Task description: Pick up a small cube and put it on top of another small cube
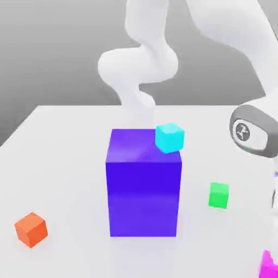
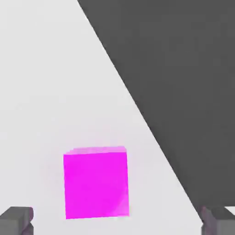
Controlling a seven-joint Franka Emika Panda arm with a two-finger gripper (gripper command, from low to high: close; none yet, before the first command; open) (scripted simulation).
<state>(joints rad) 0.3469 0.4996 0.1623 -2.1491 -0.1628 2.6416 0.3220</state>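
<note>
Gripper [image 2: 117,220] jaws stand wide apart in the hand view, one dark fingertip [image 2: 17,218] at each side, with the magenta cube [image 2: 95,182] between them and a little ahead; neither fingertip touches it and nothing is held. White arm [image 1: 142,70]: it rises from the table behind the big block, bends overhead and comes down at the exterior view's right, where a grey-ringed wrist joint [image 1: 251,130] shows. White table [image 1: 70,163]: it carries all the blocks; in the hand view its edge runs diagonally against a dark floor [image 2: 183,92]. Big blue-purple block [image 1: 144,184]: upright near the table's middle. Cyan cube [image 1: 169,137]: at the upper back corner of the big block, on the exterior view's right side; whether it rests on the block or stands behind it cannot be told. Orange cube [image 1: 31,229]: well apart, toward the exterior view's left. Green cube [image 1: 219,195]: to the right of the big block. Magenta cube, exterior view: at the lower right corner, partly cut off, below the wrist.
</note>
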